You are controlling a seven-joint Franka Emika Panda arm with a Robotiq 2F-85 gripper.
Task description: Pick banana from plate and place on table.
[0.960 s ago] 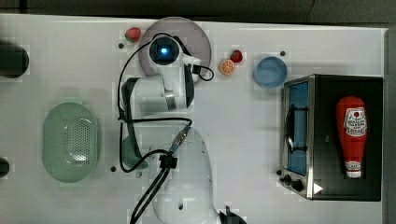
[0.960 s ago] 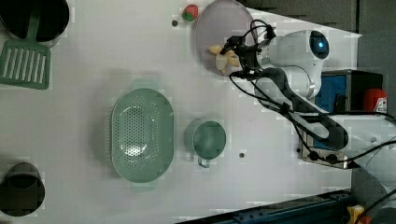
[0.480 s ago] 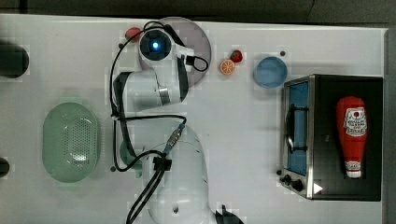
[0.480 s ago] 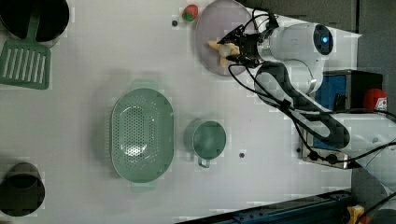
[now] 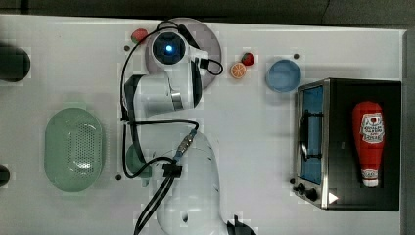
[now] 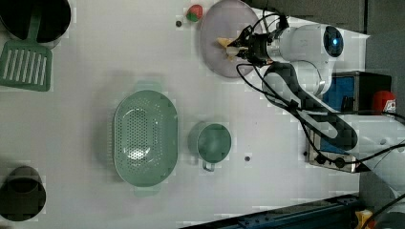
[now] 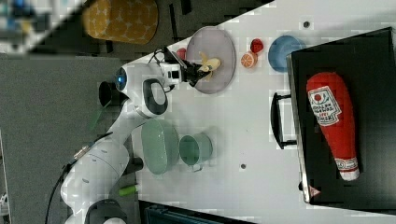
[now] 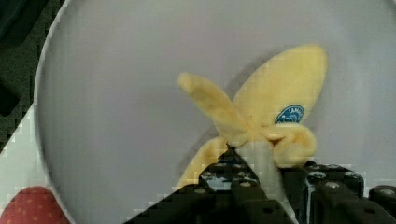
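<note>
The pale yellow banana (image 8: 280, 93) with splayed peel strips hangs just over the grey-lavender plate (image 8: 116, 93) and casts a shadow on it. My gripper (image 8: 260, 163) is shut on the banana's pale lower end. In the left view the gripper (image 6: 242, 46) reaches over the plate (image 6: 212, 52) from the left view's right, with the banana (image 6: 228, 44) at its tip. The right view has the banana (image 7: 208, 64) above the plate (image 7: 222, 42), by the gripper (image 7: 194, 72). In the top view my arm covers most of the plate (image 5: 211, 46) on the white table (image 5: 244, 147).
A red strawberry (image 5: 139, 35) lies beside the plate. An orange slice (image 5: 238, 70), another strawberry (image 5: 248, 58) and a blue bowl (image 5: 283, 75) lie toward the top view's right. A green strainer (image 6: 144, 137), green cup (image 6: 213, 142), toaster oven (image 5: 313, 142) and ketchup bottle (image 5: 370, 142) stand around.
My wrist has swung further over the plate. The gripper, open before, has closed on the banana.
</note>
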